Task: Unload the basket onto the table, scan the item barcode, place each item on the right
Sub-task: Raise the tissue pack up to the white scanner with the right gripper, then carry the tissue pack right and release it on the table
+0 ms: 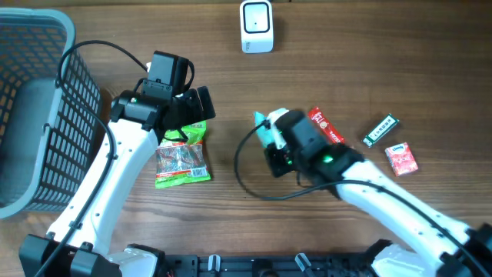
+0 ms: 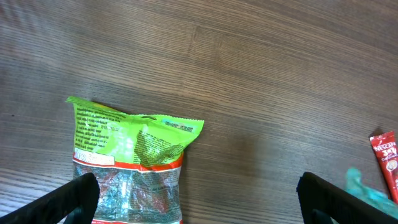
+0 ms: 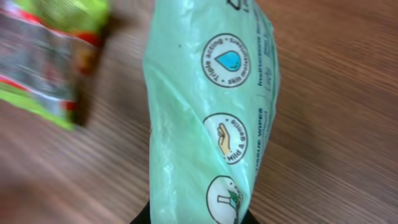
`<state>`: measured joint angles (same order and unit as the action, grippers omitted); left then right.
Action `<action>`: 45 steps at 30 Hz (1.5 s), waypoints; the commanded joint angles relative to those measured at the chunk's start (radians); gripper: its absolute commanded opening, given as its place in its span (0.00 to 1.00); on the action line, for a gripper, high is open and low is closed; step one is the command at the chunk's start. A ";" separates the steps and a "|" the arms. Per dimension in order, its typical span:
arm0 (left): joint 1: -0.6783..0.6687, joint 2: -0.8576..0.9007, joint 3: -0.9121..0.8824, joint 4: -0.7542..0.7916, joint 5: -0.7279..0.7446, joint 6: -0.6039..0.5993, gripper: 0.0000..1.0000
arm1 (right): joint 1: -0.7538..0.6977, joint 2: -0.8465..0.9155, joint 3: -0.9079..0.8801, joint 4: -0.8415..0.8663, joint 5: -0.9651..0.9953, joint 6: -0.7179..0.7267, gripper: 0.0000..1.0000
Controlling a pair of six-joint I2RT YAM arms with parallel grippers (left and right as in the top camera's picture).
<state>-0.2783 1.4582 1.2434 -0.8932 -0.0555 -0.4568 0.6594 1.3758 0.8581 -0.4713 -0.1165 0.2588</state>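
Note:
A mint-green wipes packet [image 3: 211, 118] fills the right wrist view and stands on edge between the black fingers of my right gripper [image 3: 199, 219], which is shut on it. From overhead the packet [image 1: 269, 125] pokes out of the right gripper [image 1: 275, 145] at mid-table. The white barcode scanner [image 1: 256, 25] stands at the far edge, well apart from it. My left gripper [image 2: 199, 205] hangs open over the table, its fingers [image 2: 68, 202] wide apart above the far end of a green snack bag [image 2: 130, 162].
A grey mesh basket [image 1: 31, 115] stands at the left edge. The green snack bag [image 1: 182, 158] lies beside the left arm. Right of the right arm lie a red sachet [image 1: 326, 125], a dark stick pack [image 1: 381, 129] and a small red packet [image 1: 401, 158].

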 commanded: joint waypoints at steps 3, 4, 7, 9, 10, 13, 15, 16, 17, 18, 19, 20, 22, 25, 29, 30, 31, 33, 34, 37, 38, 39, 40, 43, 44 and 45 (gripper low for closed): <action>0.003 -0.012 0.000 0.002 -0.010 0.012 1.00 | -0.275 -0.033 0.000 -0.048 -0.667 -0.101 0.04; 0.004 -0.012 0.000 0.002 -0.010 0.012 1.00 | -0.324 -0.033 0.000 -0.063 -0.757 -0.122 0.04; 0.003 -0.012 0.000 0.002 -0.010 0.012 1.00 | -0.485 -0.033 0.014 -0.086 -0.956 -0.121 0.04; 0.003 -0.012 0.000 0.002 -0.010 0.012 1.00 | -0.523 -0.033 0.074 -0.122 -0.959 -0.070 0.04; 0.003 -0.012 0.000 0.002 -0.010 0.012 1.00 | -0.523 -0.031 0.135 -0.154 -0.954 -0.067 0.04; 0.003 -0.012 0.000 0.002 -0.010 0.012 1.00 | -0.520 0.010 0.298 -0.222 -0.955 -0.037 0.04; 0.003 -0.012 0.000 0.002 -0.010 0.012 1.00 | -0.520 0.076 0.430 -0.271 -0.955 -0.010 0.04; 0.003 -0.012 0.000 0.002 -0.010 0.012 1.00 | -0.516 0.122 0.509 -0.297 -0.955 0.002 0.04; 0.003 -0.012 0.000 0.002 -0.010 0.012 1.00 | -0.511 0.160 0.570 -0.312 -0.956 0.019 0.04; 0.003 -0.012 0.000 0.002 -0.010 0.012 1.00 | -0.500 0.212 0.649 -0.333 -0.956 0.032 0.04; 0.004 -0.012 0.000 0.002 -0.010 0.012 1.00 | -0.492 0.263 0.724 -0.354 -0.955 0.032 0.04; 0.003 -0.012 0.000 0.002 -0.010 0.012 1.00 | -0.486 0.317 0.798 -0.373 -0.956 0.032 0.04; 0.003 -0.012 0.000 0.002 -0.010 0.012 1.00 | -0.479 0.396 0.883 -0.374 -0.978 0.035 0.04; 0.003 -0.012 0.000 0.002 -0.010 0.012 1.00 | -0.477 0.499 0.920 -0.282 -1.056 0.096 0.04; 0.003 -0.012 0.000 0.002 -0.010 0.012 1.00 | -0.477 0.723 0.920 0.055 -1.096 0.196 0.04; 0.003 -0.012 0.000 0.002 -0.010 0.012 1.00 | -0.477 0.745 0.920 0.087 -1.103 0.202 0.04; 0.003 -0.012 0.000 0.002 -0.010 0.012 1.00 | -0.477 0.772 0.920 0.130 -1.116 0.216 0.04; 0.003 -0.012 0.000 0.002 -0.010 0.012 1.00 | -0.478 0.829 0.920 0.212 -1.124 0.260 0.04; 0.003 -0.011 0.000 0.002 -0.010 0.012 1.00 | -0.477 0.872 0.920 0.282 -1.124 0.305 0.04; 0.003 -0.012 0.000 0.002 -0.010 0.012 1.00 | -0.477 0.973 0.920 0.479 -1.168 0.402 0.04; 0.003 -0.012 0.000 0.002 -0.010 0.012 1.00 | -0.478 1.003 0.920 0.549 -1.192 0.438 0.04; 0.003 -0.012 0.000 0.002 -0.010 0.012 1.00 | -0.478 1.032 0.920 0.616 -1.208 0.479 0.04; 0.003 -0.012 0.000 0.002 -0.010 0.012 1.00 | -0.478 1.066 0.920 0.689 -1.213 0.539 0.04; 0.004 -0.012 0.000 0.002 -0.010 0.012 1.00 | -0.486 1.123 0.920 0.779 -1.164 0.653 0.04; 0.003 -0.012 0.000 0.002 -0.010 0.012 1.00 | -0.492 1.130 0.920 0.778 -1.143 0.662 0.04; 0.003 -0.012 0.000 0.002 -0.010 0.012 1.00 | -0.500 1.131 0.920 0.778 -1.139 0.661 0.04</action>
<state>-0.2783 1.4582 1.2430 -0.8932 -0.0555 -0.4568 0.1787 2.4844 1.7626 0.2916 -1.2644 0.8333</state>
